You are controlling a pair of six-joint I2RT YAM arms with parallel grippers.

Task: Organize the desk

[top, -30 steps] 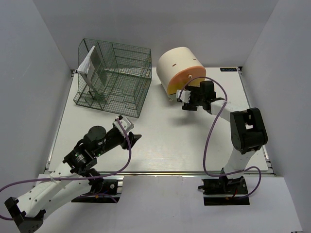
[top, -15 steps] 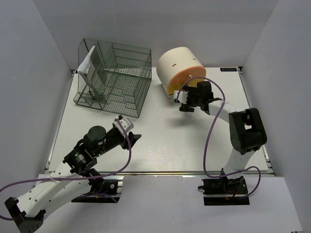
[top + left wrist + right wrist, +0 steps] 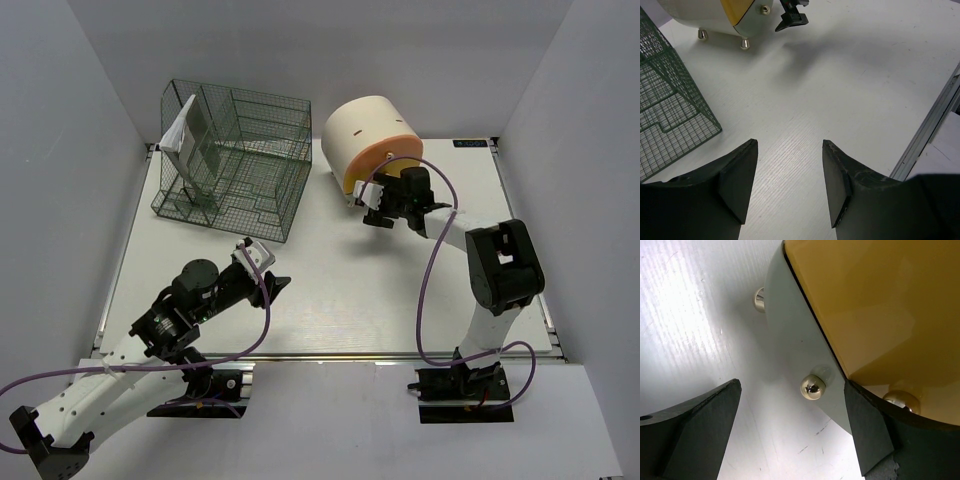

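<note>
The desk is a white tabletop with a silver rail along its near edge. My left gripper hovers well above its near-left part, open, with only bare desk between the fingers. My right gripper is at the lower front of the cream drawer unit. It is open wide. One finger lies against the unit's orange-yellow front, and a shiny metal ball foot shows between the fingers. Nothing is held.
A dark green wire rack stands at the back left with a white sheet leaning in its left end. Its near corner shows in the left wrist view. The metal rail runs on the near side of my left gripper.
My right gripper has shifted a little left and back, closer under the drawer unit's front, and opened slightly wider. The left arm has not moved.
</note>
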